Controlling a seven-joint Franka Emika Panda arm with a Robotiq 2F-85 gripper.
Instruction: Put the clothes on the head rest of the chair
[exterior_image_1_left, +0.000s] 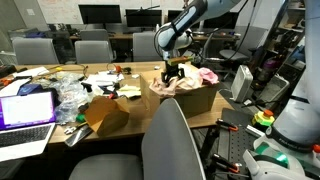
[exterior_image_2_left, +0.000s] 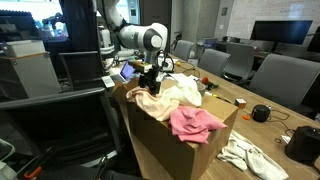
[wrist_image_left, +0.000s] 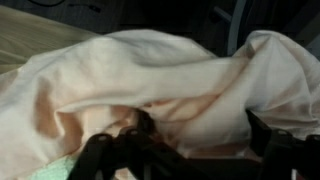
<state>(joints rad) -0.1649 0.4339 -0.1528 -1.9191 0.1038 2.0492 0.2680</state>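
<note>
A cardboard box (exterior_image_1_left: 195, 100) (exterior_image_2_left: 160, 140) holds clothes: a cream cloth (exterior_image_2_left: 178, 92) (wrist_image_left: 150, 75) and a pink cloth (exterior_image_2_left: 195, 122) (exterior_image_1_left: 207, 75). My gripper (exterior_image_1_left: 172, 70) (exterior_image_2_left: 152, 82) (wrist_image_left: 200, 135) is down at the top of the box. Its two dark fingers stand wide apart with the cream cloth between them, so it is open. The grey chair (exterior_image_1_left: 168, 140) stands at the near side of the table, its back to the right and its seat to the left. It is apart from the gripper.
A laptop (exterior_image_1_left: 25, 110), crumpled plastic and a small open box (exterior_image_1_left: 105, 115) lie on the table. White cloth (exterior_image_2_left: 245, 155) lies beside the box. Office chairs (exterior_image_2_left: 285, 75) ring the table, and a dark chair (exterior_image_2_left: 60, 110) stands close to the box.
</note>
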